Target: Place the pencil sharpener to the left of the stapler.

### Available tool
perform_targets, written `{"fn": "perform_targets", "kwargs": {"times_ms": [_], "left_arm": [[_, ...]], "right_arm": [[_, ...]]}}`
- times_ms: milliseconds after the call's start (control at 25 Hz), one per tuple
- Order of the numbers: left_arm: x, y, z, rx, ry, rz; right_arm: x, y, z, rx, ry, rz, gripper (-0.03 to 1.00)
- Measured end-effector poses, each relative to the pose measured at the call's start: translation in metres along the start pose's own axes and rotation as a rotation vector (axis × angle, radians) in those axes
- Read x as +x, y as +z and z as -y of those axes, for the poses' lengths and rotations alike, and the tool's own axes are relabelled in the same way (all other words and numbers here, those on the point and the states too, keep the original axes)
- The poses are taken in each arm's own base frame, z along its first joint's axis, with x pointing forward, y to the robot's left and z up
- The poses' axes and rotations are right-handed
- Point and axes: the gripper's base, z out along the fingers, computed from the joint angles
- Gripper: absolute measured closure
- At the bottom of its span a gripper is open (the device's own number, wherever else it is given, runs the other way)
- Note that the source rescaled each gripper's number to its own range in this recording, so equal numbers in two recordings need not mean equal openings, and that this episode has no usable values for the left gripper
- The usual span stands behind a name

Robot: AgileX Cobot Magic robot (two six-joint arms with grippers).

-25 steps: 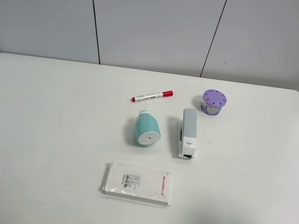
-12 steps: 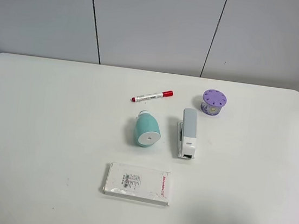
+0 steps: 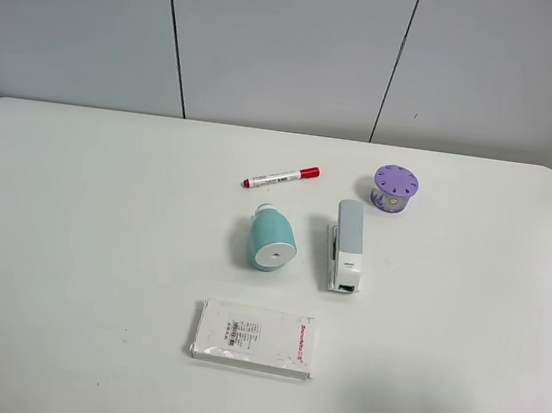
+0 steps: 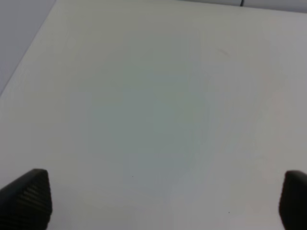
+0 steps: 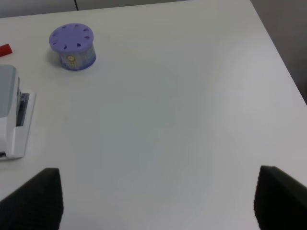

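Both tools (image 4: 163, 201) (image 5: 156, 199) agape; pencil sharpener (image 3: 271, 240) beside stapler (image 3: 347, 244)

The pencil sharpener (image 3: 271, 241) lies just left of the stapler (image 3: 347, 244), marker (image 3: 280, 178) behind

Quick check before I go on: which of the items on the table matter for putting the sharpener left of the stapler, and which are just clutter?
Part of the job:
- pencil sharpener, teal, lying on its side
- stapler, just to its right

Just lying about:
- red-capped marker, behind the sharpener
- purple round holder, behind the stapler
- flat white box, in front of the sharpener
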Motion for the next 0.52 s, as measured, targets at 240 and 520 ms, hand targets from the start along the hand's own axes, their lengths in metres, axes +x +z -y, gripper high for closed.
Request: {"fn": "perform_targets", "kwargs": {"times_ms": [240,520], "left_arm": [[0.0,0.0,0.0,0.0,0.0,0.0],[0.0,0.0,0.0,0.0,0.0,0.0]], "right_arm": [[0.0,0.0,0.0,0.0,0.0,0.0,0.63],[0.0,0.0,0.0,0.0,0.0,0.0,0.63]]}}
